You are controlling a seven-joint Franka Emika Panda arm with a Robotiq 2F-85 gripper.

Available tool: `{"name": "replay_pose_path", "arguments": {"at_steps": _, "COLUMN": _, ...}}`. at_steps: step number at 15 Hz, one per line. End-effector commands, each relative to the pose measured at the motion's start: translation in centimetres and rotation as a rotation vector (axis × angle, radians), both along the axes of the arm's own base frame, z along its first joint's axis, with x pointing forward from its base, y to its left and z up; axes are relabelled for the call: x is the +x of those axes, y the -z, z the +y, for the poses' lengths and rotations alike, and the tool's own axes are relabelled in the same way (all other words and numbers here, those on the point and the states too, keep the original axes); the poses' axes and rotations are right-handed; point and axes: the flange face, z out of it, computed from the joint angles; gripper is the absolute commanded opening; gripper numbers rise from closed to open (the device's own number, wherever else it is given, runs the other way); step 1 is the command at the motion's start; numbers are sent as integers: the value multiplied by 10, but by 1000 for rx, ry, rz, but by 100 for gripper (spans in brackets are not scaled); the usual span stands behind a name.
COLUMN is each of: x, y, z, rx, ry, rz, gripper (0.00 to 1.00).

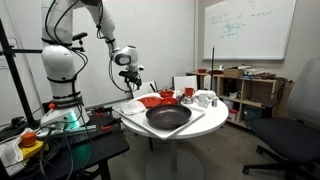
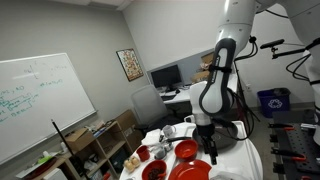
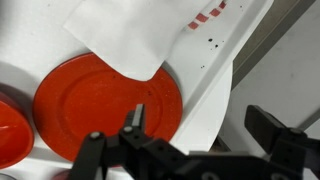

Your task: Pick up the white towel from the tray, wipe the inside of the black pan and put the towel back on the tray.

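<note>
Hovering with fingers spread wide and empty, your hand (image 3: 205, 125) fills the wrist view's lower edge; the white towel (image 3: 135, 35) lies at upper centre on the tray (image 3: 210, 60), overlapping a red plate (image 3: 105, 105); black pan (image 1: 167, 117) mid-frame in an exterior view.

Pretty standard glossy white Panda arm (image 1: 62, 55): rounded segments, dark joint rings, chunky all-black Robotiq gripper (image 3: 196, 122) on the end.

In an exterior view a whiteboard (image 1: 250, 28) hangs at one o'clock from the round table (image 1: 167, 150), an office chair (image 1: 288, 135) at three o'clock
</note>
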Motion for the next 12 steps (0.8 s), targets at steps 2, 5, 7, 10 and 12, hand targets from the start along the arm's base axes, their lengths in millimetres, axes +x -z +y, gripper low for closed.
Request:
{"name": "replay_pose_path", "arguments": {"at_steps": 2, "x": 0, "y": 0, "z": 1, "rx": 0, "ry": -1, "rz": 1, "gripper": 100}}
{"name": "replay_pose_path", "arguments": {"at_steps": 5, "x": 0, "y": 0, "z": 2, "rx": 0, "ry": -2, "rz": 1, "gripper": 100}}
{"name": "replay_pose_path", "arguments": {"at_steps": 7, "x": 0, "y": 0, "z": 2, "rx": 0, "ry": -2, "rz": 1, "gripper": 100}}
{"name": "replay_pose_path", "arguments": {"at_steps": 10, "x": 0, "y": 0, "z": 2, "rx": 0, "ry": -2, "rz": 1, "gripper": 100}}
{"name": "replay_pose_path", "arguments": {"at_steps": 12, "x": 0, "y": 0, "z": 2, "rx": 0, "ry": -2, "rz": 1, "gripper": 100}}
